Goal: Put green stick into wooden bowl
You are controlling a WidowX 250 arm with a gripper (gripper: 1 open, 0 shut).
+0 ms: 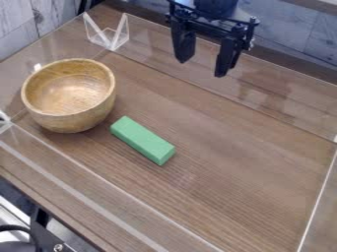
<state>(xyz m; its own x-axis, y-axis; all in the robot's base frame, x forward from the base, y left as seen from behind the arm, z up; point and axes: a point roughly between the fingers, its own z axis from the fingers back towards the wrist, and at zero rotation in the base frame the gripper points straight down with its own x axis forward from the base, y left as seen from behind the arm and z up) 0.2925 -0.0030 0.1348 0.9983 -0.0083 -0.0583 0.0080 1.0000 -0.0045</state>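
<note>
From here, the green stick (142, 140) lies just beside the wooden bowl (69, 95) at left; the gripper's (208, 65) fingers stand apart near the top of the frame

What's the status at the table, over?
Gripper open, up off the tabletop, holding nothing. Green stick lying on table, outside wooden bowl. Nothing between stick and bowl.

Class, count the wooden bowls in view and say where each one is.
1: the wooden bowl stands at the picture's left side, beside the green block. None seems hidden.
</note>
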